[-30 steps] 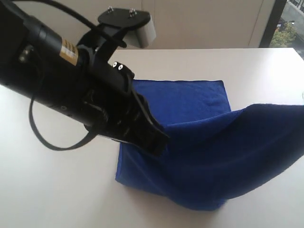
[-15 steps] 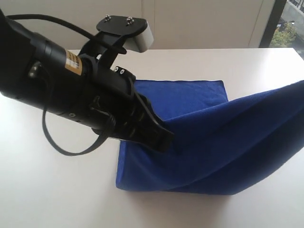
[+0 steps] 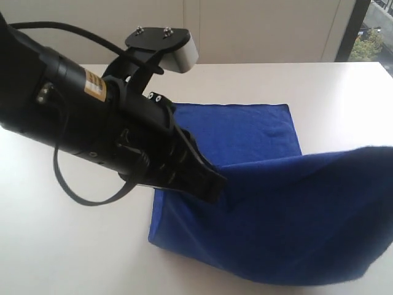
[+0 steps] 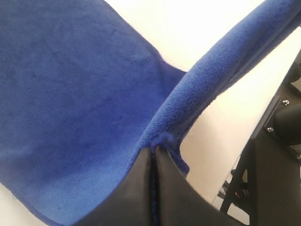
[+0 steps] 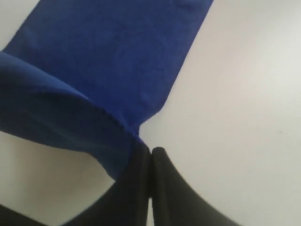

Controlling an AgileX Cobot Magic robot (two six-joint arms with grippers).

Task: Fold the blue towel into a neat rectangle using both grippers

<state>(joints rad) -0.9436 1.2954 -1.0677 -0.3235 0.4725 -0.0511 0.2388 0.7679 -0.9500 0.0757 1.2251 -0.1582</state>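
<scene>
Pale wall panels (image 3: 264, 31) stand behind your white table (image 3: 73, 258), with a window (image 3: 371, 31) at the far right. Your blue towel (image 3: 276, 215) lies partly flat on the surface. Its far portion is spread toward the far edge, and the near portion hangs lifted in a sagging sheet. Your left gripper (image 4: 153, 148) has its jaws pressed together on the towel's hem. Your right gripper (image 5: 150, 149) is clamped too, with a towel corner pinched at its tips. It sits outside the exterior view, where the raised cloth runs off the right side.
</scene>
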